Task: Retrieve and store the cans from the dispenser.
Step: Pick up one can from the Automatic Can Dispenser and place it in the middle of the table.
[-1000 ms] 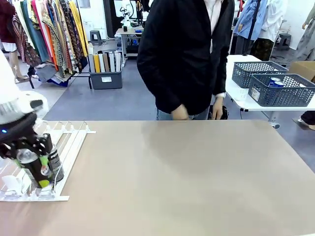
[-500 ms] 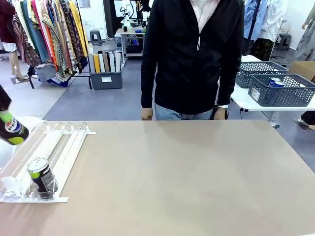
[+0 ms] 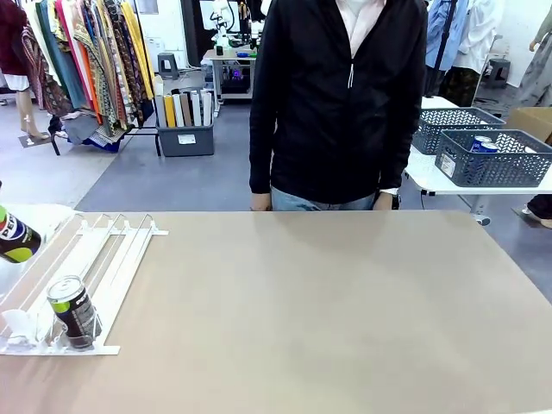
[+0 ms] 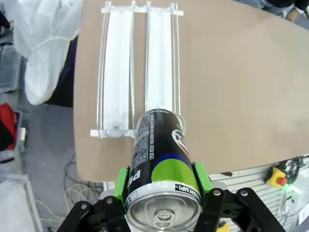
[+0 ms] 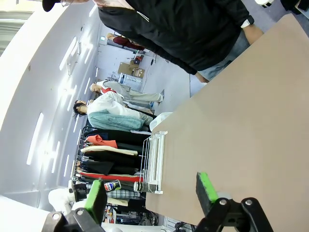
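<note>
While scanning the front view, caught the held can (image 3: 15,237) at the table's left edge, dark with a green band, just beside the rack (image 3: 108,254). Spotted a second can (image 3: 74,311) upright at the rack's near stops. Judged it mid-carry: storing next, storage spot unseen, then back for the second.

From the left wrist, saw the left gripper (image 4: 161,180) clamped on the held can, green pads (image 4: 121,180) either side. Read a red-white-blue round logo and white "PE"; fine print too small.

From the right wrist, found the right gripper (image 5: 150,193) spread wide, empty, over the table (image 5: 251,121).
</note>
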You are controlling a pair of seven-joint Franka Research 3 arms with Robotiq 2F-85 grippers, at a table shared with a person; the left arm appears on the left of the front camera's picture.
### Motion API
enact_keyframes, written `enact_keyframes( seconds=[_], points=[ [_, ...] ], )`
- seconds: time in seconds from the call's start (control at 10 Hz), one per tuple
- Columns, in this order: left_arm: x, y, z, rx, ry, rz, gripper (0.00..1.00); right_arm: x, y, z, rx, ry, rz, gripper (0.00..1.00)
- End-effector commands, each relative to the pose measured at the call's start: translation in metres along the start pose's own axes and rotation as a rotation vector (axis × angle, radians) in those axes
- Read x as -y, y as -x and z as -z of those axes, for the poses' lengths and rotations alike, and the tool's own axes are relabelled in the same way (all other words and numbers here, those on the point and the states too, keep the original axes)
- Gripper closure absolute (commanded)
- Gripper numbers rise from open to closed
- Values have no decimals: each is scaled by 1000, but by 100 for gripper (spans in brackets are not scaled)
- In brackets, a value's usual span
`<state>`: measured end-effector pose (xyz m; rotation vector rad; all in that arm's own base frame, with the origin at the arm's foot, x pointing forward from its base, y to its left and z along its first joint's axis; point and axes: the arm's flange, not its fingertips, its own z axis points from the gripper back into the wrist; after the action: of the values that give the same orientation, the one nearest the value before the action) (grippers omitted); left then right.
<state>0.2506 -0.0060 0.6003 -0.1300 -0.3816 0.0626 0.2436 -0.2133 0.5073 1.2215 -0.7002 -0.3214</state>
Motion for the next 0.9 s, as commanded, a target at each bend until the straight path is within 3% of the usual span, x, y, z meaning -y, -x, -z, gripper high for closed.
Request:
enact_keyframes(
  seconds=[0.0,0.3,0.4,0.6,0.8],
  points=[
    [7,0,-14,30,-16,22,100,-1,-1,2,15,-25,-21,0],
    [6,1,-3,8,-11,12,100,-1,-1,2,15,-25,-21,0],
    [14,-5,0,39,58,21,100,-1,-1,2,15,-25,-21,0],
    [90,-52,9,65,81,115,100,-1,-1,2,15,-25,-21,0],
    [212,-99,47,-11,39,344,100,-1,-1,2,15,-25,-21,0]
  ],
)
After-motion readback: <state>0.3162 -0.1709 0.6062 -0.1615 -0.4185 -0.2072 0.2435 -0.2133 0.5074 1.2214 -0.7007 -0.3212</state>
